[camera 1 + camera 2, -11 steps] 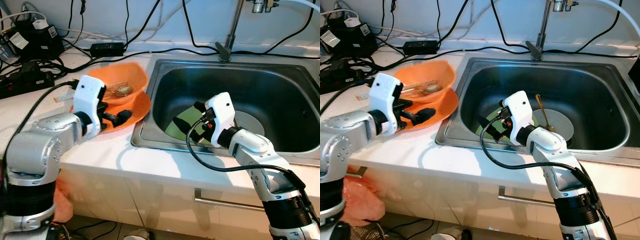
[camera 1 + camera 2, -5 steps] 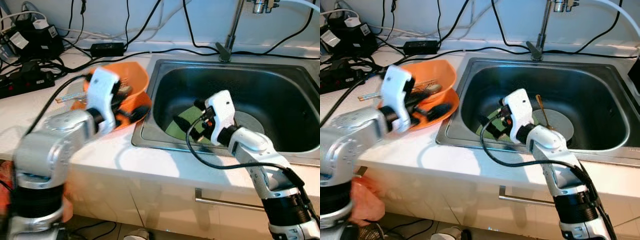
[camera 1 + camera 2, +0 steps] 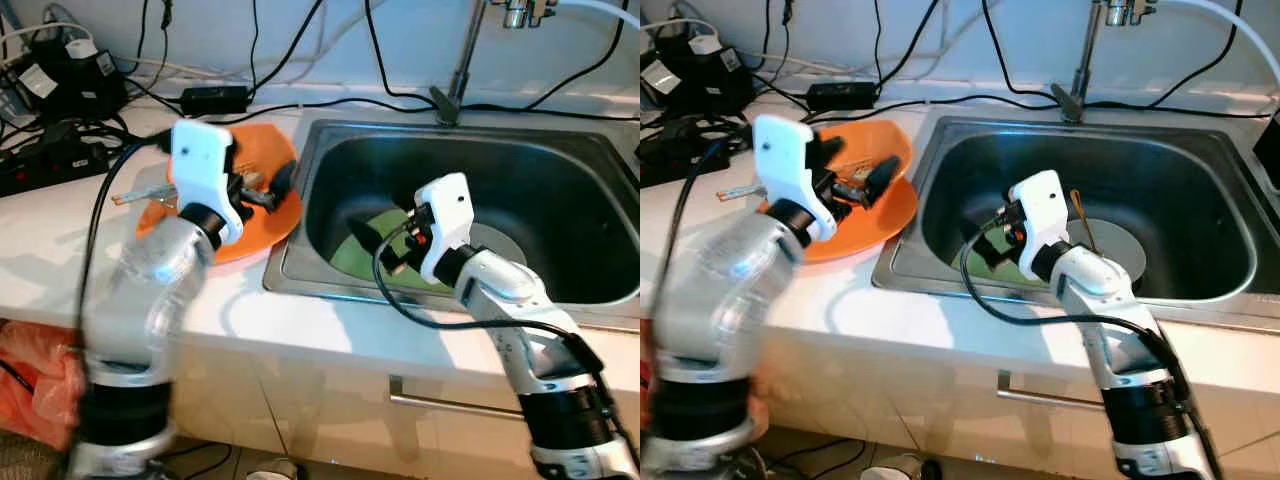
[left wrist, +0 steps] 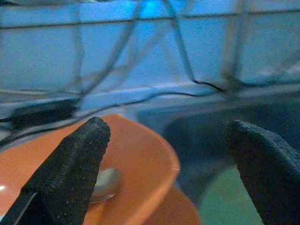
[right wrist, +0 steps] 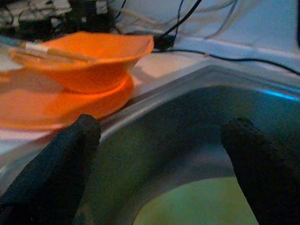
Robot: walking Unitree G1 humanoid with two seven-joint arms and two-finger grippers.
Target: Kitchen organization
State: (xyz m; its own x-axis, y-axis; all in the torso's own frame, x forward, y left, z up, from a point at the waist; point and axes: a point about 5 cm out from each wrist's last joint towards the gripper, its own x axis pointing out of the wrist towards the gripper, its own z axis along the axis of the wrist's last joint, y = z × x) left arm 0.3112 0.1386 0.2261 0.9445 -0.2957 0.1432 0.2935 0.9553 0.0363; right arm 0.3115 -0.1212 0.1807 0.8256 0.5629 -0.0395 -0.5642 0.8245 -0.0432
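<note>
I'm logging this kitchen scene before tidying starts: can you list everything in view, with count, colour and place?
Sink: one, steel, set in the counter on the right.
Tap: one, metal, behind the sink.
Green plate: one, on the sink floor, left part.
Grey plate: one, on the sink floor, a thin utensil on it.
Orange plate: one, on the counter left of the sink.
Orange bowl: one, stacked on the orange plate, utensils inside.
Cables and power strips: several, black, back of the counter.
Left gripper: jaws open, over the orange bowl.
Right gripper: jaws open, above the sink.
</note>
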